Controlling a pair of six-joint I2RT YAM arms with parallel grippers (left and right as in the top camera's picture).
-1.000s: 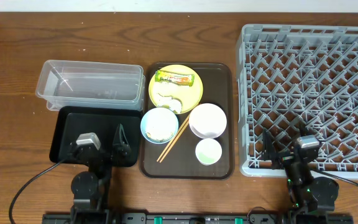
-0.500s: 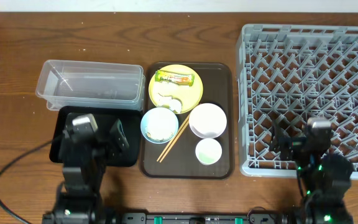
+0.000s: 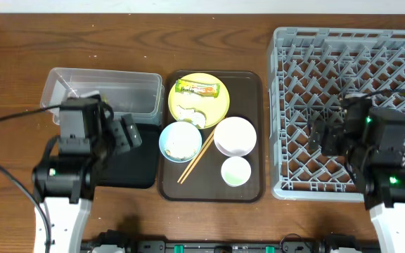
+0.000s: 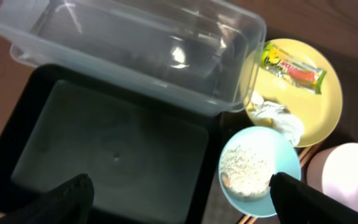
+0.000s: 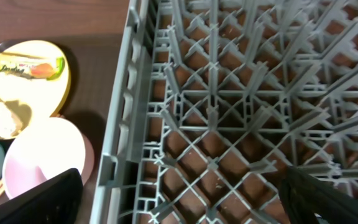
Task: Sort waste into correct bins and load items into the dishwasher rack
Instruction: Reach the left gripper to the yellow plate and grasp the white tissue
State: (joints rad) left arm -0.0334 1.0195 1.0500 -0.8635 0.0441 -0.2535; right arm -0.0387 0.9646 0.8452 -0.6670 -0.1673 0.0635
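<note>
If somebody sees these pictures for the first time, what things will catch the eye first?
The large grey dishwasher rack fills the right side of the table and looks empty. In the middle, a brown serving tray carries a yellow-green plate with a snack wrapper on it, a light-blue bowl, a white bowl and a small cup. On the left lie a clear tub and a black tray.

Brown serving tray (image 3: 202, 191) on a wooden table (image 3: 209, 35)

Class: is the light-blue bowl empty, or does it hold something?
Not empty. The light-blue bowl holds a heap of white rice-like scraps, plain in the left wrist view.
</note>
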